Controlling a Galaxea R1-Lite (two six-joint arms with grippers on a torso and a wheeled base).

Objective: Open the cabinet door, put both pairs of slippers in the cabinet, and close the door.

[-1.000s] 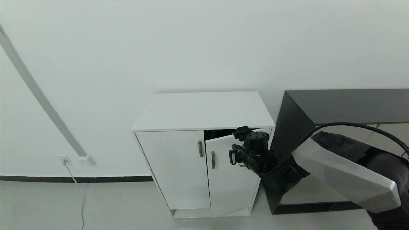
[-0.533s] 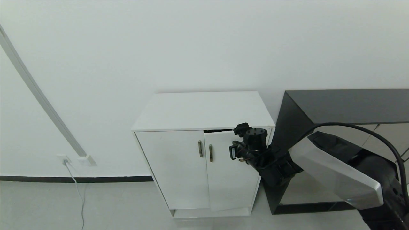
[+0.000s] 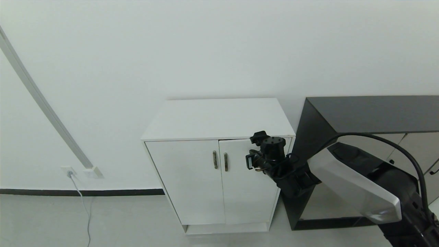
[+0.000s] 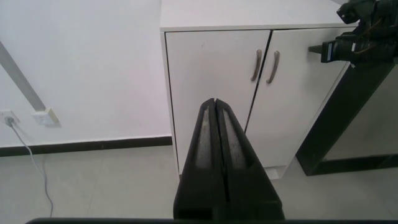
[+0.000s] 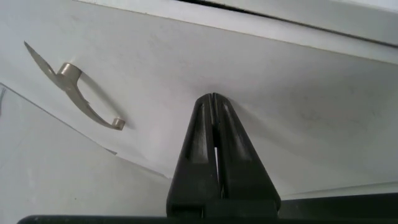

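Observation:
The white cabinet (image 3: 219, 118) stands against the wall with both doors flush. Its right door (image 3: 248, 195) and left door (image 3: 187, 181) meet at two metal handles (image 3: 225, 162). My right arm's wrist (image 3: 271, 152) is at the upper part of the right door. In the right wrist view my right gripper (image 5: 214, 98) is shut, its tip touching the door panel beside a handle (image 5: 87, 99). My left gripper (image 4: 214, 102) is shut and holds nothing; it points at the cabinet's left door (image 4: 211, 74) from some way back.
A black sideboard (image 3: 370, 113) stands directly right of the cabinet. On the left wall are a socket (image 3: 68, 170) with a cable (image 3: 84, 206) trailing to the floor, and a slanted cable duct (image 3: 41, 99). Bare floor lies in front of the cabinet.
The right door was ajar and has swung flush with the cabinet front. My right arm moved forward with it, pressing on the panel.

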